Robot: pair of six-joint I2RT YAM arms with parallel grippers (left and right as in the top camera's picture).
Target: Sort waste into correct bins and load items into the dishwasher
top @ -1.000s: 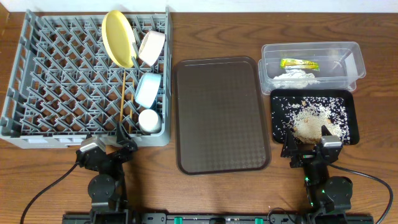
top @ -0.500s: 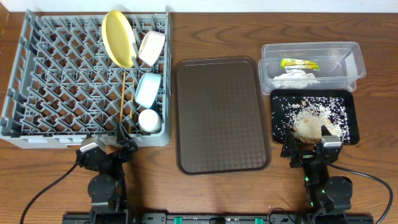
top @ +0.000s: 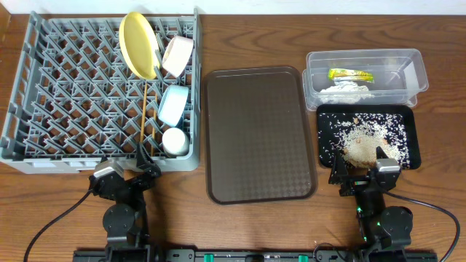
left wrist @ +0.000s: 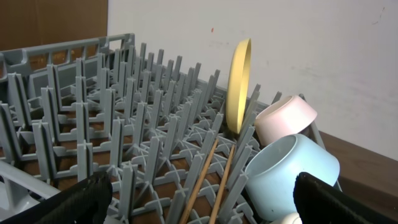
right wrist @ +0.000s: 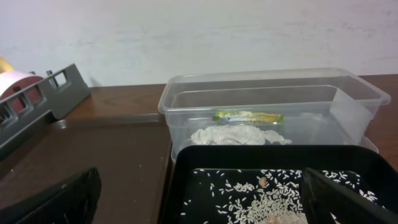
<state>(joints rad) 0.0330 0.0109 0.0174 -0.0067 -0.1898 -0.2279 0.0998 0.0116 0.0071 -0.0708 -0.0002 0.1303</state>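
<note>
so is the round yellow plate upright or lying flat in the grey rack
Upright: the round yellow plate stands on edge among pegs of the grey plastic dish rack.

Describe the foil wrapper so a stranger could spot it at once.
Right of the brown serving tray in the middle stands a clear plastic tub, beyond the black tray of rice scraps. Inside it lies the foil wrapper, next to crumpled white paper; it alone is yellow-green, a thin strip.
</note>
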